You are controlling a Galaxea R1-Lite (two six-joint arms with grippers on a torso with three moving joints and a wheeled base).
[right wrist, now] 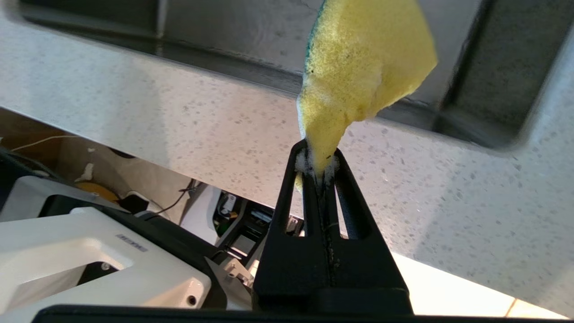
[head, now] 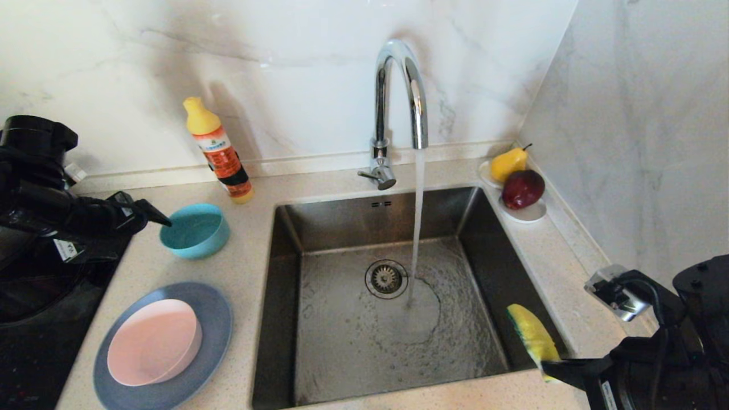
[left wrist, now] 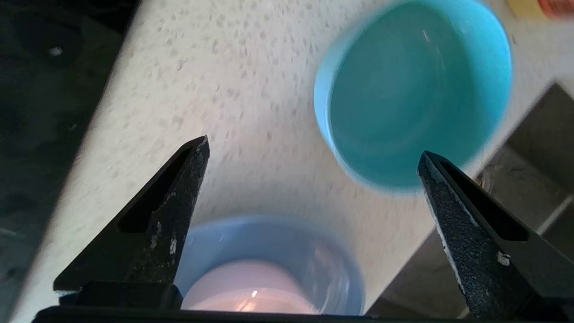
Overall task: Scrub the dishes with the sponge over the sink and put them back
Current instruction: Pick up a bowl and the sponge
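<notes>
Hovering left hand (left wrist: 314, 150) beside teal bowl (head: 195, 230)

In the left wrist view the teal bowl (left wrist: 412, 94) is blurred, and the pink bowl (left wrist: 251, 291) is cut by the lower edge. The sponge (right wrist: 363, 72) is cut by the upper edge in the right wrist view. The label on the bottle (head: 219, 151) cannot be read.

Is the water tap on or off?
On. A stream of water runs from the curved chrome tap down into the square steel sink, splashing beside the round drain strainer.
</notes>
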